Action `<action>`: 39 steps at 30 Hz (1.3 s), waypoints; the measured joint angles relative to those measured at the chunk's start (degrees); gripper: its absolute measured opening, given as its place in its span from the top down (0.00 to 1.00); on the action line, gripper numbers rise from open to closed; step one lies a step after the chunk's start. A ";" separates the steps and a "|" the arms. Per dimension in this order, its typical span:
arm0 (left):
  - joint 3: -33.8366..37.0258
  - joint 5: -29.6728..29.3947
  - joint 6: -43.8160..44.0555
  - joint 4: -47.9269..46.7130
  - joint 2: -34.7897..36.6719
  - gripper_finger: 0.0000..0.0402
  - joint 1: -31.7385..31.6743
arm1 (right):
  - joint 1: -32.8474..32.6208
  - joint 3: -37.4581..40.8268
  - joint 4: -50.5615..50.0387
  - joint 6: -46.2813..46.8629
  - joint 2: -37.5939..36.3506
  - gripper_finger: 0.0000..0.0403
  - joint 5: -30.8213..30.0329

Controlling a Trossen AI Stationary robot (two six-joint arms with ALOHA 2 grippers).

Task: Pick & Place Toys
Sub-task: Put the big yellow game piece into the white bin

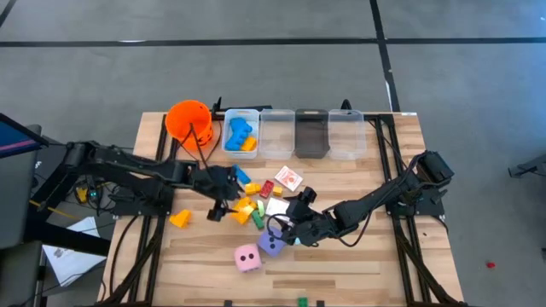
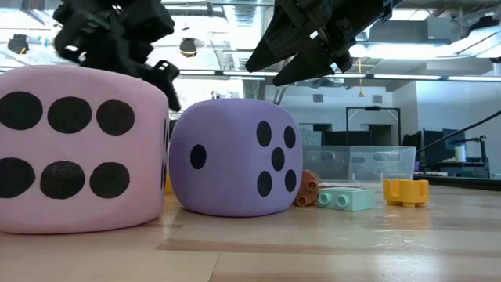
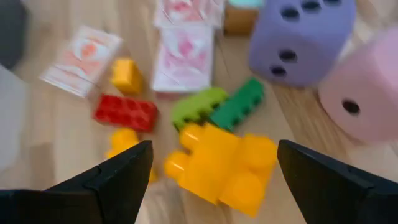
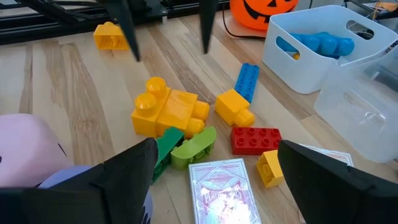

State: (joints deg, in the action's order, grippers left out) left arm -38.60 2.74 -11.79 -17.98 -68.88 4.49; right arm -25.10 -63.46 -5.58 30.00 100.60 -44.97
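Observation:
A heap of toys lies mid-table: a big yellow block (image 3: 224, 168), two green blocks (image 3: 217, 107), a red block (image 3: 124, 112), a blue block (image 4: 247, 81) and pink-and-white cards (image 3: 185, 56). Another yellow block (image 1: 180, 218) lies apart to the left. The purple die (image 2: 235, 157) and the pink die (image 2: 78, 149) rest on the table nearer the front. My left gripper (image 3: 214, 180) hangs open above the yellow block. My right gripper (image 4: 214, 180) is open over a card (image 4: 224, 186), beside the purple die.
Along the far edge stand an orange pumpkin bucket (image 1: 189, 119) and several bins; the leftmost bin (image 1: 241, 132) holds blue toys and a yellow one. Bare wood lies at the near right of the table (image 1: 367, 256). Both arms reach in over the heap.

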 joint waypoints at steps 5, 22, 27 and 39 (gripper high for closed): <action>-0.01 -1.13 0.02 -2.97 -3.01 0.18 2.20 | 0.00 0.00 0.02 0.00 0.00 0.18 -0.01; -0.25 -1.98 0.00 -0.75 -14.60 0.24 6.07 | 0.00 0.00 -0.18 0.00 0.00 0.18 -0.02; -0.10 -1.19 0.70 -0.43 -14.04 0.30 8.26 | 0.00 0.01 -0.56 0.01 0.00 0.18 -0.01; -0.08 -1.17 3.72 -0.31 -14.02 0.52 11.35 | 0.00 0.02 -0.68 0.02 0.00 0.18 0.00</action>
State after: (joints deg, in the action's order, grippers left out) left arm -38.68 1.57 -8.07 -18.28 -82.89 15.84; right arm -25.10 -63.44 -6.26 30.02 100.60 -44.97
